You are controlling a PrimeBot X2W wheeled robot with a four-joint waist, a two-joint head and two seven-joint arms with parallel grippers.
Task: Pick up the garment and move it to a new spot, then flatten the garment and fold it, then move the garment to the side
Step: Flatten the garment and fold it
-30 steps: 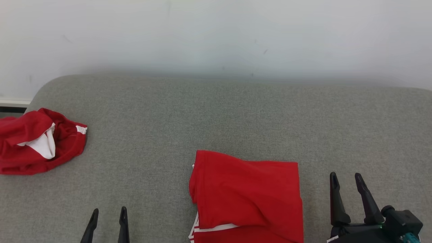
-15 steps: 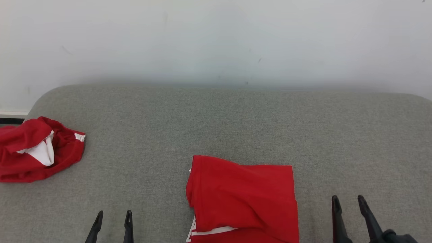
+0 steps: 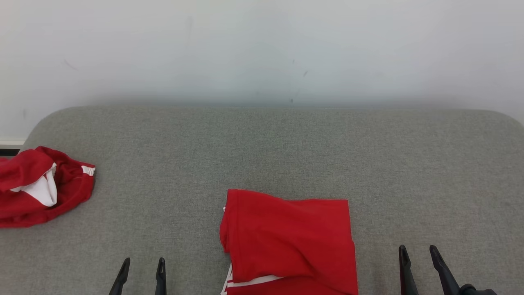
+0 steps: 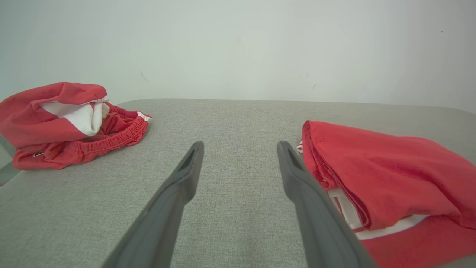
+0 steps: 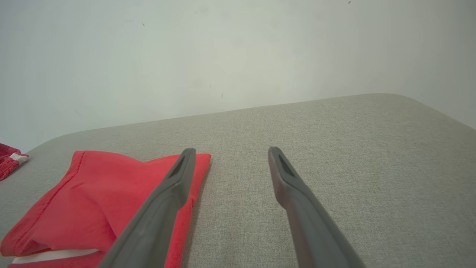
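Garment (image 3: pixel 286 241): red, folded to a rough rectangle, with a white stripe at its near edge. It lay on the grey fabric-covered table (image 3: pixel 286 143), low and centre in the head view, between your two tools.

Surroundings: a crumpled red piece (image 3: pixel 24 172) with white lining and an elastic band sat at the table's far left edge, well apart from the garment. A pale wall (image 3: pixel 262 49) stood behind the table. Bare grey cloth lay between the garment and each tool.

Left tool (image 3: pixel 143 266): low at the bottom of the head view, left of the garment, with its fingers pointing toward the wall. The fingers were spread and held nothing. In its wrist view the left tool (image 4: pixel 241 149) aimed at bare table, with the garment (image 4: pixel 390 175) to one side and the crumpled red piece (image 4: pixel 67 123) to the other.

Right tool (image 3: pixel 418 252): right of the garment and pointing the same way. Its fingers were parted and empty. In its wrist view the right tool (image 5: pixel 231 152) sat over bare table, and one finger overlapped the garment (image 5: pixel 104 193) in the picture. You could not tell contact from that view; the head view showed a gap.
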